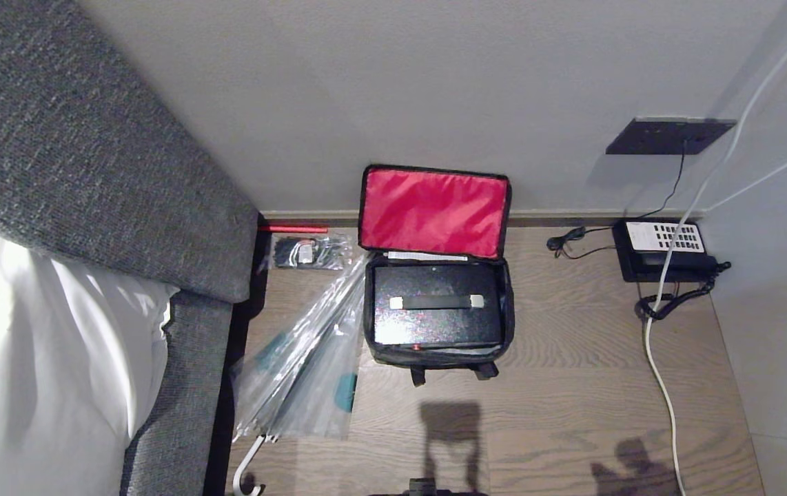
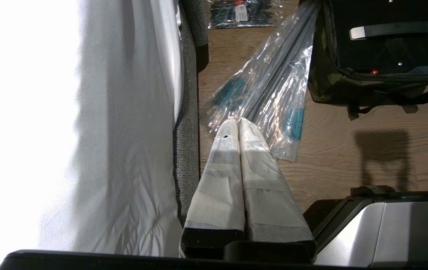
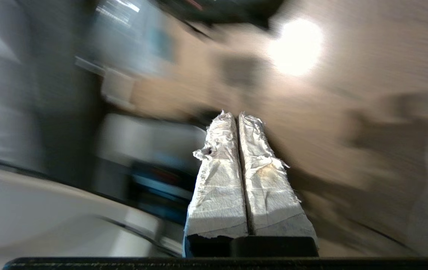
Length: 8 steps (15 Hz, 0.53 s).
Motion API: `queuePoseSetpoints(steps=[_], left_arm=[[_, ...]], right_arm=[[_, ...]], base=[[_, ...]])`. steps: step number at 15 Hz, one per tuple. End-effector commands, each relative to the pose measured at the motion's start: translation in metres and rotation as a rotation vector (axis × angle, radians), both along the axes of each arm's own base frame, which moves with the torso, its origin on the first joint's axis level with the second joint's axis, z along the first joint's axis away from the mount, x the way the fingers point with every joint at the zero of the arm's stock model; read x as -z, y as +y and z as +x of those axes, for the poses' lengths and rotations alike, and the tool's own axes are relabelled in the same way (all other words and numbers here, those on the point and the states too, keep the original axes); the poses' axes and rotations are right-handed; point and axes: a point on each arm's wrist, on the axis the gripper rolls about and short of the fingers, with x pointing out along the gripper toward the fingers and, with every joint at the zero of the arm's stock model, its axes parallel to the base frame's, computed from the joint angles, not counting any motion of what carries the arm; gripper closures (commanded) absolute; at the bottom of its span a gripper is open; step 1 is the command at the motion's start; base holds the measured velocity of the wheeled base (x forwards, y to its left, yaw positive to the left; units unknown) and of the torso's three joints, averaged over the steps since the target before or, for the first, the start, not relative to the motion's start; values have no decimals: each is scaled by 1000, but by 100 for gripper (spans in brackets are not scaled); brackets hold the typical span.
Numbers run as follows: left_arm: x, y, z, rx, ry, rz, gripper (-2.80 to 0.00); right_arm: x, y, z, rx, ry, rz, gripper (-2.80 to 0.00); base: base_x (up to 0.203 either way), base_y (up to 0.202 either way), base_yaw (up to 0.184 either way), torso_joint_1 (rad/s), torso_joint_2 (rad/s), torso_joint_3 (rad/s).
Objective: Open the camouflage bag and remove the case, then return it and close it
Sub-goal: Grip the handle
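Right gripper [image 3: 238,114]: fingers together, holding nothing, over the wood floor [image 1: 573,386].
Left gripper [image 2: 238,120]: fingers together, empty, near the wrapped umbrella [image 1: 311,351].
Camouflage bag [image 1: 438,358]: on floor by far wall, lid up, red inside.
Case [image 1: 437,303]: black, lying inside the bag.
Phone [image 1: 666,249]: far right.
Bed [image 1: 35,344]: left.

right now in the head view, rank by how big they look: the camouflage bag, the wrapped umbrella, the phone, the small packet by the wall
1. camouflage bag with its red-lined lid up
2. wrapped umbrella, close to the bag in spread, so unsure
3. phone
4. small packet
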Motion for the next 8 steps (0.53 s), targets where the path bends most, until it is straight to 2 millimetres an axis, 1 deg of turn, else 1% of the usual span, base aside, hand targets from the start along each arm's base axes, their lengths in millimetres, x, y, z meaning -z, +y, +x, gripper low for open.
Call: queuePoseSetpoints(steps=[1,2,4,7,8], left_arm=[[0,0,0,0,0,0,0],[0,0,0,0,0,2,0],[0,0,0,0,1,0,0],[0,0,0,0,0,0,0],[0,0,0,0,1,2,0]], right_arm=[[22,0,-15,16,-150,-161,0],[29,-1,-16,35,-194,-185,0],[33,-2,-23,99,-288,-176,0],[36,-3,-30,177,-351,-129,0],[38,-4,-29,238,-354,-127,0]], base=[[0,0,0,0,0,0],[0,0,0,0,0,0],[0,0,0,0,0,0],[0,0,0,0,0,0],[0,0,0,0,0,0]])
